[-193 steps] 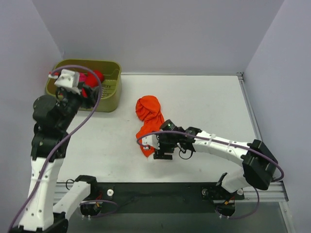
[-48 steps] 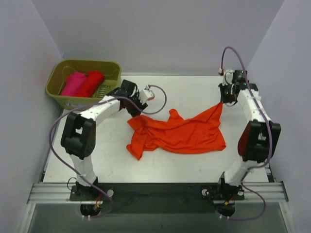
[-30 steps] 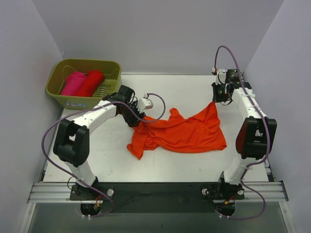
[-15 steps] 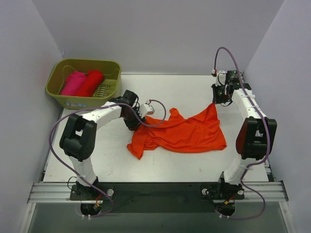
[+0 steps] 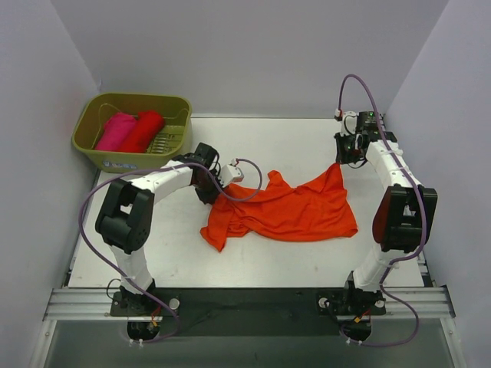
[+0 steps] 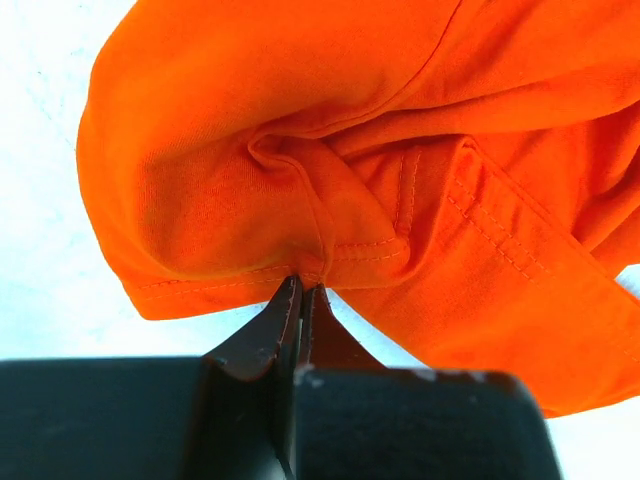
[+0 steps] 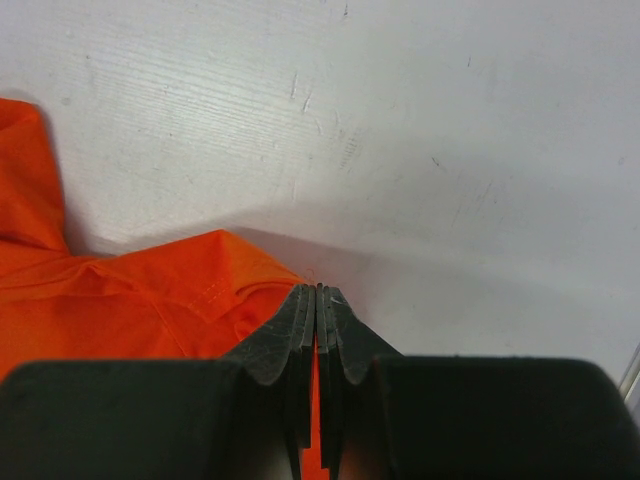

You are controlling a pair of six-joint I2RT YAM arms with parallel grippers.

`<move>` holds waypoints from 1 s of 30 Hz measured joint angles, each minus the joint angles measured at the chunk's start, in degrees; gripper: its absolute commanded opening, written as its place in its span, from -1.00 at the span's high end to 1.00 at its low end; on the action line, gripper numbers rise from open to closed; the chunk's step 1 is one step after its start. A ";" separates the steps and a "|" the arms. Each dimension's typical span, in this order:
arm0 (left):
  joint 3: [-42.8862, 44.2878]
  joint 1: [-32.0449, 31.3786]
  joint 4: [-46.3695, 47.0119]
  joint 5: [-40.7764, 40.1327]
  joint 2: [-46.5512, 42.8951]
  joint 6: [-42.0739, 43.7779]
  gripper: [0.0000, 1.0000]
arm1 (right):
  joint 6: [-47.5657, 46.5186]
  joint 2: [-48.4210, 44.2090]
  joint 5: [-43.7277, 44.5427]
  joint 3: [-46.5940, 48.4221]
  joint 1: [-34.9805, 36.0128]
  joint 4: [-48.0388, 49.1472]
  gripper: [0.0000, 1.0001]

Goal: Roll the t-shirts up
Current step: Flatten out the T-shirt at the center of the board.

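On the table (image 5: 307, 138), the orange-red t-shirt (image 5: 291, 211) lies spread, well in from the near and far edges. The left end effector (image 6: 300, 290) pinches its left hem, and the right end effector (image 7: 318, 290) pinches its far-right corner.

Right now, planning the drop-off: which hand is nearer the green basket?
Left. The left hand grips the orange shirt close by the basket; the right hand holds its far corner across the table.

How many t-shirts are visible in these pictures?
3. The orange t-shirt lies spread on the table; the red t-shirt and the pink t-shirt lie side by side in the green basket. More may hide beneath.
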 measured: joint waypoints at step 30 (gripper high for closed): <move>27.17 10.29 4.04 -3.69 -18.80 -1.36 1.00 | -2.27 -17.33 5.81 26.47 -2.51 -4.20 1.00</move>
